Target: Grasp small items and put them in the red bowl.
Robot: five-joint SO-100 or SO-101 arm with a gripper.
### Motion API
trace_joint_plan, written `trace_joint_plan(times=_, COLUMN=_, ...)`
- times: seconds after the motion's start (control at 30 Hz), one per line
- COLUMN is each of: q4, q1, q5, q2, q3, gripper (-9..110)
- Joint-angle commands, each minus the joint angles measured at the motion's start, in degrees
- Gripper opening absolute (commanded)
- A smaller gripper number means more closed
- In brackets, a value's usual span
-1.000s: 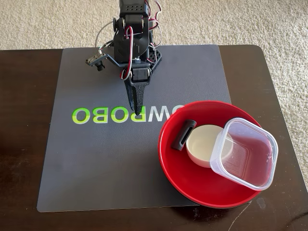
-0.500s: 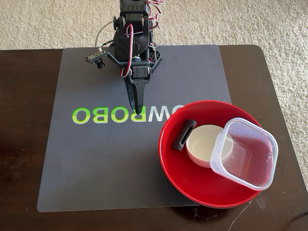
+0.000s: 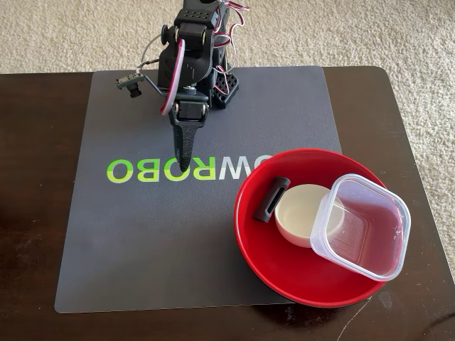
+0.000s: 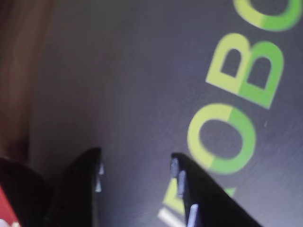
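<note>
Red bowl (image 3: 266,245) at 4 o'clock on mat (image 3: 128,241), holds grey bar (image 3: 271,199), cream dish (image 3: 298,214), clear tub (image 3: 366,227). Gripper (image 4: 135,163) jaws spread, empty, over mat lettering (image 3: 135,170) — no small item left there.

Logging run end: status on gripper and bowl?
Gripper open, empty, over mat. Red bowl holds grey bar, cream dish, clear tub. Nothing in the way.
</note>
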State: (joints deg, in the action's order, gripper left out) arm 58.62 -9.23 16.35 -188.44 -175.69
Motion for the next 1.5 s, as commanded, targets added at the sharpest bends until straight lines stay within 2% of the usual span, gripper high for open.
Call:
trace_joint_plan(times=0.0, q4=-1.0, q1=3.5, q5=-3.2, q2=-0.2, q3=2.0, gripper=0)
trace_joint_plan(times=0.23, q4=-0.5, q1=4.4, q5=-3.3, q2=-0.2, q3=2.1, gripper=0)
trace_joint_plan(times=0.33, q4=-1.0, q1=5.2, q5=-3.8, q2=-0.2, q3=1.9, gripper=5)
trace_joint_plan(times=0.5, q4=-2.8, q1=-0.1, q5=-1.7, q2=-0.2, q3=1.4, gripper=5)
trace_joint_plan(times=0.53, q4=-3.7, q1=-0.8, q5=-6.9, q2=-0.2, q3=1.2, gripper=6)
trace_joint_plan(times=0.7, q4=-2.5, q1=-2.5, q5=-11.0, q2=-0.2, q3=1.7, gripper=8)
trace_joint_plan(times=0.8, q4=-2.2, q1=-1.8, q5=-11.2, q2=-0.2, q3=1.8, gripper=7)
trace_joint_plan(times=0.9, q4=-2.2, q1=-1.0, q5=-10.4, q2=-0.2, q3=1.8, gripper=0)
trace_joint_plan(times=1.27, q4=-2.3, q1=-1.0, q5=-10.8, q2=-0.2, q3=1.8, gripper=0)
trace_joint_plan(times=1.37, q4=-2.3, q1=-1.1, q5=-11.0, q2=-0.2, q3=1.8, gripper=5)
trace_joint_plan(times=1.47, q4=-2.3, q1=-1.1, q5=-11.0, q2=-0.2, q3=1.8, gripper=5)
